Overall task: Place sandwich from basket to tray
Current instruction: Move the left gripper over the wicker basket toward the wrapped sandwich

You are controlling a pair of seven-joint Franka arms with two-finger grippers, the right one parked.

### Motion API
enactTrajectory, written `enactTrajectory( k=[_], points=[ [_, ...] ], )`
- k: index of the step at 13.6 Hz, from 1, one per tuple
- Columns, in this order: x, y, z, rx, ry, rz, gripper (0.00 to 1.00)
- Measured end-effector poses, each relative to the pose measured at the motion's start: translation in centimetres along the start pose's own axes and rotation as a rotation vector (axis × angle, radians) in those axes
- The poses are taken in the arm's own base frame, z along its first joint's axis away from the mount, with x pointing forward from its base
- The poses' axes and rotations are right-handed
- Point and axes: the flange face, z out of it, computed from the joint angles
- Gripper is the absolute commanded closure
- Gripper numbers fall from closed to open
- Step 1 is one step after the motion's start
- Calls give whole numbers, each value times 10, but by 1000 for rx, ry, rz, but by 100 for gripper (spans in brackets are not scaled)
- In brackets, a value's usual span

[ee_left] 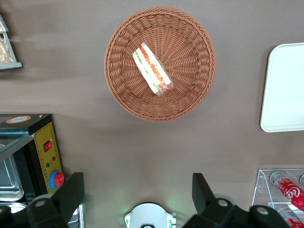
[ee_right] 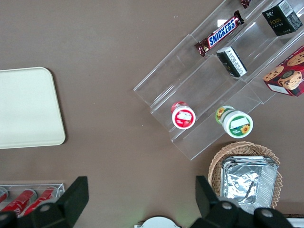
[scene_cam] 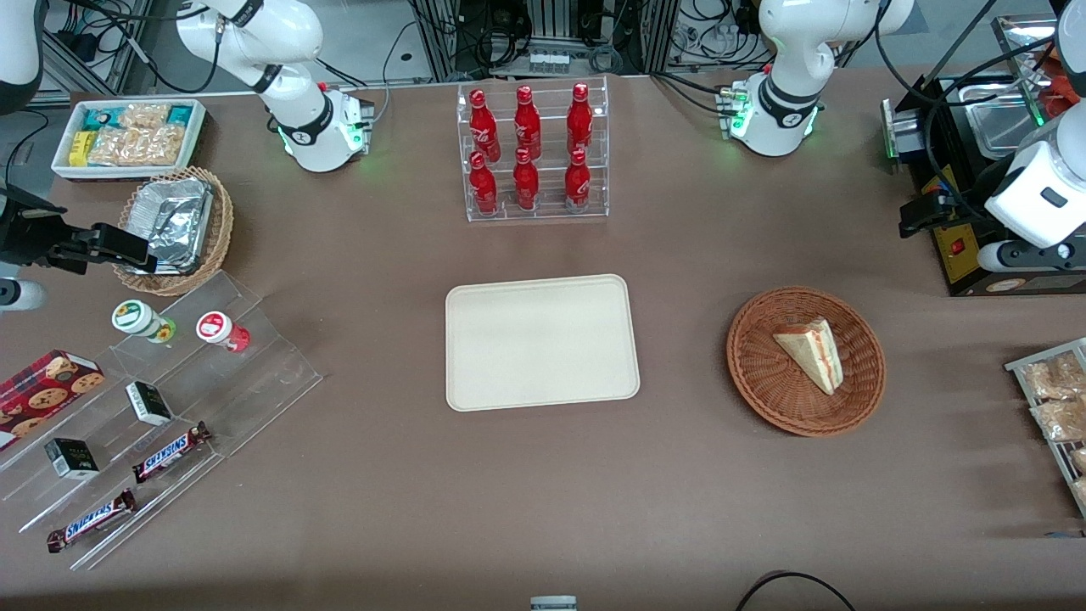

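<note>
The sandwich [scene_cam: 813, 352] [ee_left: 152, 70], a white wedge with red and green filling, lies in the round reddish-brown wicker basket [scene_cam: 755, 373] [ee_left: 190, 95]. The cream tray [scene_cam: 540, 342] [ee_left: 285, 90] [ee_right: 26, 109] lies bare at the table's middle, beside the basket toward the parked arm's end. My left gripper [scene_cam: 915, 216] [ee_left: 137, 190] hangs open, high over the table next to the black appliance. It is farther from the front camera than the basket and well apart from it. Nothing is between its black fingers [ee_left: 71, 192].
A clear rack of red cola bottles [scene_cam: 534, 153] stands farther from the front camera than the tray. A black appliance [scene_cam: 976, 170] and a wire rack of snack packets [scene_cam: 1056, 407] sit at the working arm's end. A tan foil basket [scene_cam: 174, 225] and stepped acrylic shelves [scene_cam: 170, 407] are at the parked arm's end.
</note>
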Motion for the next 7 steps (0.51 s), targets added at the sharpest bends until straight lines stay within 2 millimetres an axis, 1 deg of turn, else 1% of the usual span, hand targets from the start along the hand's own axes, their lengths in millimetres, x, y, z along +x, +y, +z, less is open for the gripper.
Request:
enactTrajectory(
  k=[4, 7],
  points=[
    [2, -1, 4, 0, -7, -2, 0],
    [12, 0, 23, 0, -7, -1, 0]
  ],
)
